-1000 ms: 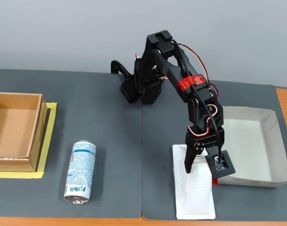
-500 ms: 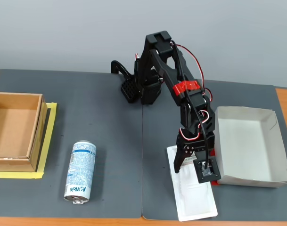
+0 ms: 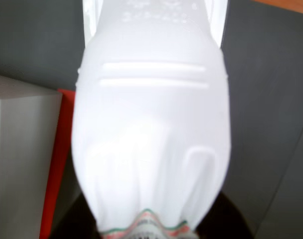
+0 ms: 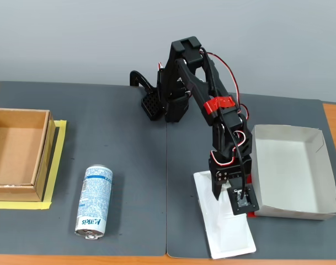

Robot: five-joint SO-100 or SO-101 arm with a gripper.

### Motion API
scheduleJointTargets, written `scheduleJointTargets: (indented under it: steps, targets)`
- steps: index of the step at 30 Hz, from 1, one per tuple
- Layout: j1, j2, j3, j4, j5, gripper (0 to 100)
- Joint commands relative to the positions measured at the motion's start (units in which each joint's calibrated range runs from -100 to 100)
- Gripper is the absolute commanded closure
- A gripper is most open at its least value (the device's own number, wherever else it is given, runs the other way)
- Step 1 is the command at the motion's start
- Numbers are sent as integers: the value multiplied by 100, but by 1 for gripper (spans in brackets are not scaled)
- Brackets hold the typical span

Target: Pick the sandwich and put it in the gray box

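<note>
In the fixed view, at far left a brown box (image 4: 16,152) sits on yellow tape (image 4: 56,165), and just right of it a blue-white can (image 4: 94,201) lies on its side on the dark worktop (image 4: 129,165). Right of centre the arm (image 4: 203,99) reaches down from its base to the sandwich (image 4: 225,229) — a white pack lying flat on the worktop, skewed, its far end under the claw (image 4: 222,190). The claw is narrowed around the pack's raised wedge, clenched on it as far as this view shows. In the wrist view the sandwich (image 3: 151,134) fills the middle of the frame, its label edge at the bottom, close up and blurred. The gray box (image 4: 292,174) stands just right of the sandwich — its near corner beside the claw, with a strip of red (image 3: 55,164) along its base in the wrist view.
</note>
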Motion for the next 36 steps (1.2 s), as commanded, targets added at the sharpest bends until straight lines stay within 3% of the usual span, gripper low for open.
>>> scheduleJointTargets:
  steps: [1,21,36]
  targets:
    - [69,-56,-65,-47,-1,98]
    - [17,-1362,-1,66,56,98]
    - [-431,-2921,-83,743,56,98]
